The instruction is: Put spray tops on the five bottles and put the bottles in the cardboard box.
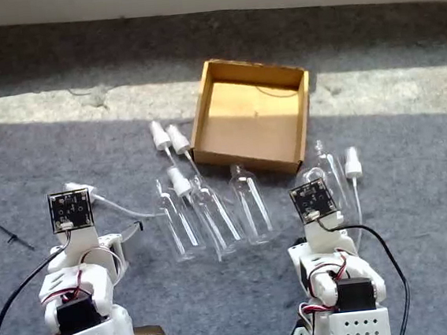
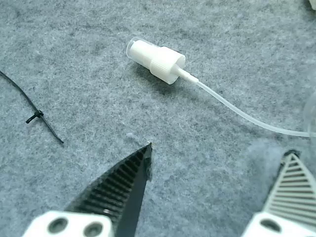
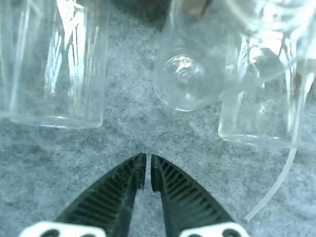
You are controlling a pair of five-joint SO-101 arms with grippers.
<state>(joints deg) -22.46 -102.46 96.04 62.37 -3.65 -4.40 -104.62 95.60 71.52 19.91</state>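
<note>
A white spray top [image 2: 155,59] with a long thin tube lies on the grey carpet just ahead of my left gripper [image 2: 219,153], which is open and holds nothing. From above, that spray top [image 1: 81,189] lies left of three clear bottles [image 1: 212,212] lying side by side. My right gripper [image 3: 148,165] is shut and empty, its tips a short way from the bases of clear bottles [image 3: 190,74]. The cardboard box [image 1: 302,116] sits open at the back with nothing in it. Two spray tops [image 1: 169,137] lie by its left wall, and one [image 1: 179,180] lies among the bottles.
Another spray top [image 1: 352,161] with its tube lies right of the bottles [image 1: 328,165] by the right arm. A thin black cable tie [image 2: 37,117] lies on the carpet at the left. The box's near wall [image 1: 246,157] stands just behind the bottle necks.
</note>
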